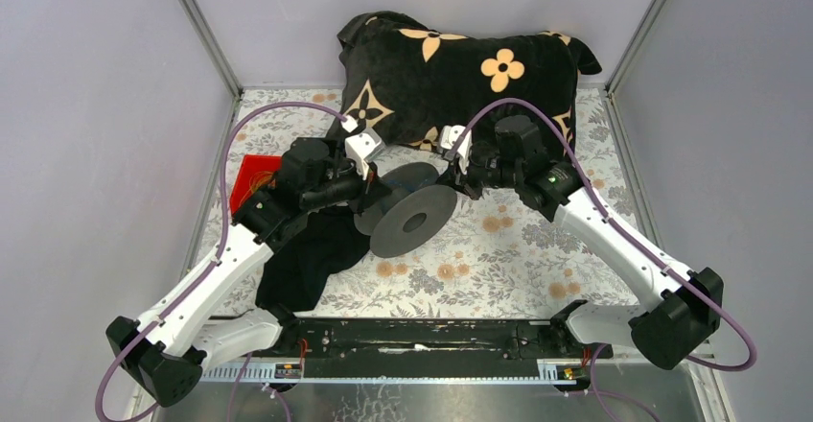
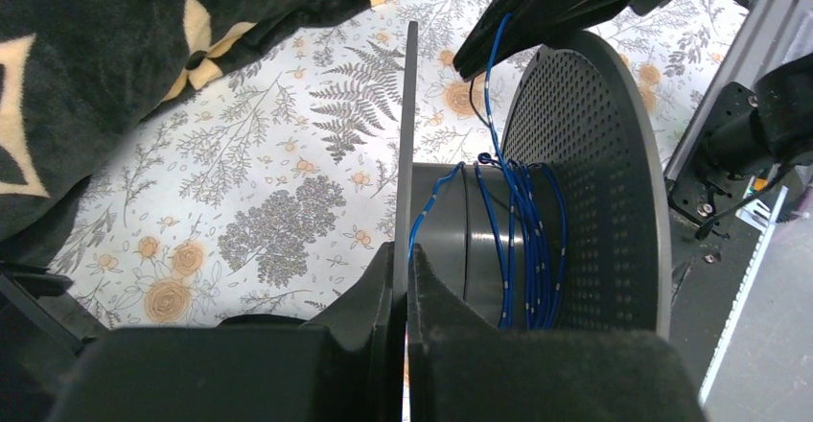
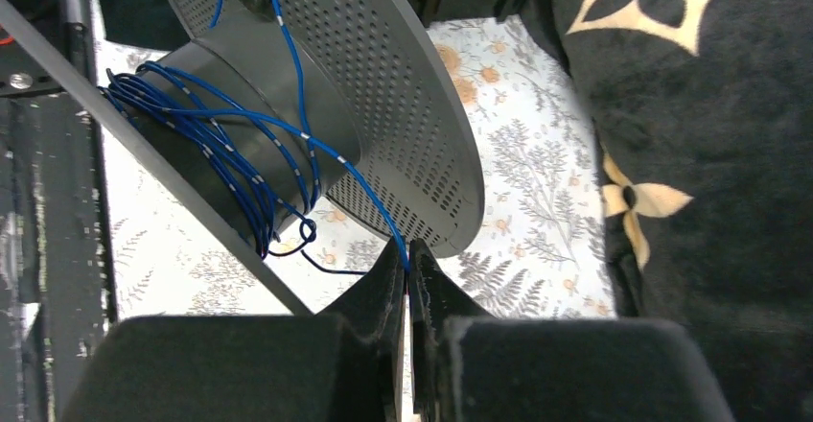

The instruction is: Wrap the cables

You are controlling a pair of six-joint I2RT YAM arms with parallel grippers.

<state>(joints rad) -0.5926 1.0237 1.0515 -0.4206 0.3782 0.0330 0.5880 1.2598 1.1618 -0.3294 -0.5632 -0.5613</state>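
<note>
Black fingers of the left gripper (image 2: 403,269) fill the wrist view's bottom edge, pinched shut on the thin near flange of the spool (image 2: 594,182). Likewise the right gripper (image 3: 408,254) is closed on one strand of the cables (image 3: 230,177), the rest wound round the hub. Overhead, the left arm (image 1: 230,254) and right arm (image 1: 614,240) stretch inward, meeting over the table (image 1: 499,249); from there the wire is too fine to see.

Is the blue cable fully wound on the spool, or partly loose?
Partly wound. Several loops of the cable circle the spool hub, but one strand runs off it into the shut right gripper.
</note>
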